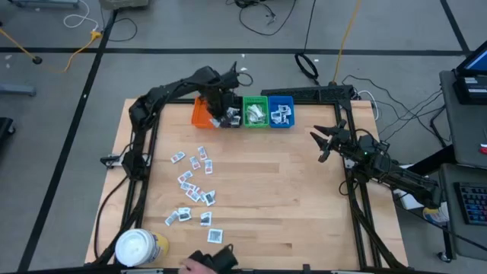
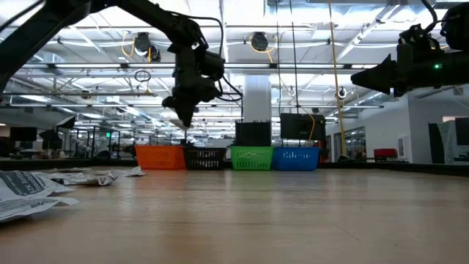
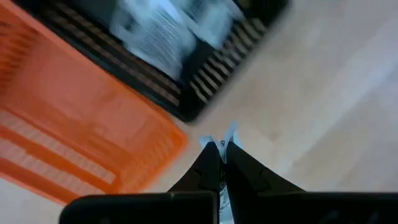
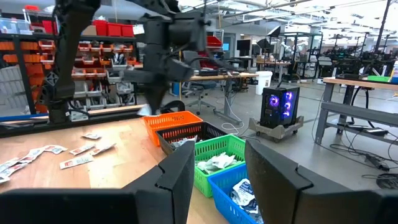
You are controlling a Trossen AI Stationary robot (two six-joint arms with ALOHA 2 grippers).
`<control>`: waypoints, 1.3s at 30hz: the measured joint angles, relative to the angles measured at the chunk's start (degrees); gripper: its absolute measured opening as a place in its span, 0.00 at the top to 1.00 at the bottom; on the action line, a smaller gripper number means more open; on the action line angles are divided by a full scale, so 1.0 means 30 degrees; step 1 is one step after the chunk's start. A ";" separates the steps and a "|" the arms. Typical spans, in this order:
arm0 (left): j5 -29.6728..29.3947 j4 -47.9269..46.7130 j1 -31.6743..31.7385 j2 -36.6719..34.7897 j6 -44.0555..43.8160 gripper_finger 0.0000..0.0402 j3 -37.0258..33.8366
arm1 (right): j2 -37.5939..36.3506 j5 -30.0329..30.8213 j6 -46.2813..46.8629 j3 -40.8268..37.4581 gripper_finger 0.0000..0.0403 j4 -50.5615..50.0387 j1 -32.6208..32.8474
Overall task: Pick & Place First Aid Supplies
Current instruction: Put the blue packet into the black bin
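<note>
High view: the left gripper [image 1: 221, 106] hangs over the row of small slotted plastic bins at the table's twelve o'clock edge, about where the orange bin [image 1: 200, 113] meets the black bin [image 1: 227, 116]. The green bin [image 1: 255, 111] and blue bin [image 1: 281, 111] follow towards three o'clock. The loose flat white packets [image 1: 195, 185] lie scattered around seven o'clock. The right gripper [image 1: 326, 141] waits at three o'clock.

Low view: the left gripper [image 2: 182, 111] hovers well above the bins.

Left wrist view: its fingers [image 3: 208, 163] are pinched together on a thin pale packet [image 3: 227, 134], the tip showing. A clean drop likely means centring over the intended bin before releasing, since it sits near the shared wall.

Right wrist view: the right gripper's fingers [image 4: 180, 171] stand apart, empty.
</note>
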 joint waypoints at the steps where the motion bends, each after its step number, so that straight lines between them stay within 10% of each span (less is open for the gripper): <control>1: -0.0012 0.0032 0.0221 0.0244 -0.0092 0.98 0.0426 | 0.0007 -0.0007 0.0000 -0.0007 0.65 0.0000 0.0000; 12: 0.0008 -0.1802 0.1008 0.3233 0.0063 0.98 0.5781 | 0.0004 -0.0007 0.0003 -0.0003 0.65 0.0004 -0.0001; 29: -0.0577 0.0386 0.0547 0.5774 -0.0037 0.98 0.5933 | 0.0007 -0.0006 0.0004 -0.0001 0.65 0.0007 -0.0002; 39: -0.1380 0.0829 0.0388 0.5806 -0.0504 0.69 0.5934 | 0.0000 -0.0005 0.0005 -0.0007 0.65 0.0000 -0.0003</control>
